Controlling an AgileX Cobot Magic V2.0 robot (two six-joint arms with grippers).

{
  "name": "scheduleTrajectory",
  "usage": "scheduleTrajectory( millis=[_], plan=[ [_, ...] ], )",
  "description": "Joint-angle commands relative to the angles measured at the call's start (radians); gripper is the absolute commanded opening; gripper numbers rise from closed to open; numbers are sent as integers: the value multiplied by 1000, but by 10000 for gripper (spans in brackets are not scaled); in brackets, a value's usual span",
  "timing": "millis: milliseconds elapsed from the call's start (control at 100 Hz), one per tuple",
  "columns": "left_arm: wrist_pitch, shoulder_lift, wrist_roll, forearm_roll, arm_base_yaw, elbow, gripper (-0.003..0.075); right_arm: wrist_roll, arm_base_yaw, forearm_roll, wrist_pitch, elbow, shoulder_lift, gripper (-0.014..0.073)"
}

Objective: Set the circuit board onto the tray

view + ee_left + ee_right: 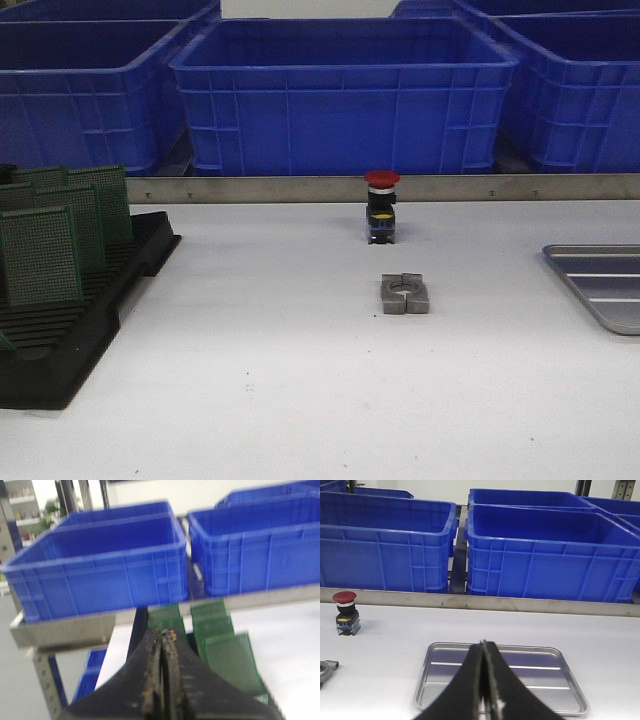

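Front view faces forward over table (280, 380); right wrist low over tray (440, 652), shared; left wrist low above rack's boards (227, 652).

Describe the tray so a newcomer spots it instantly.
Start from the row of blue plastic crates behind the white table. At the table's right edge lies the shallow silver-grey metal tray, empty, with rounded corners and pale ridges, unlike the black slotted rack opposite.
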Motion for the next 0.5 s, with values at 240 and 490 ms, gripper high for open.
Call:
scheduleTrajectory(
  millis=[240, 490],
  plan=[
    [14, -26, -9, -116, 3, -137, -20, -3, -4, -9, -78, 0, -22, -60],
    [401, 107, -9, -116, 3, -433, -20, -3, -4, -9, -78, 0, -22, -60]
  ],
)
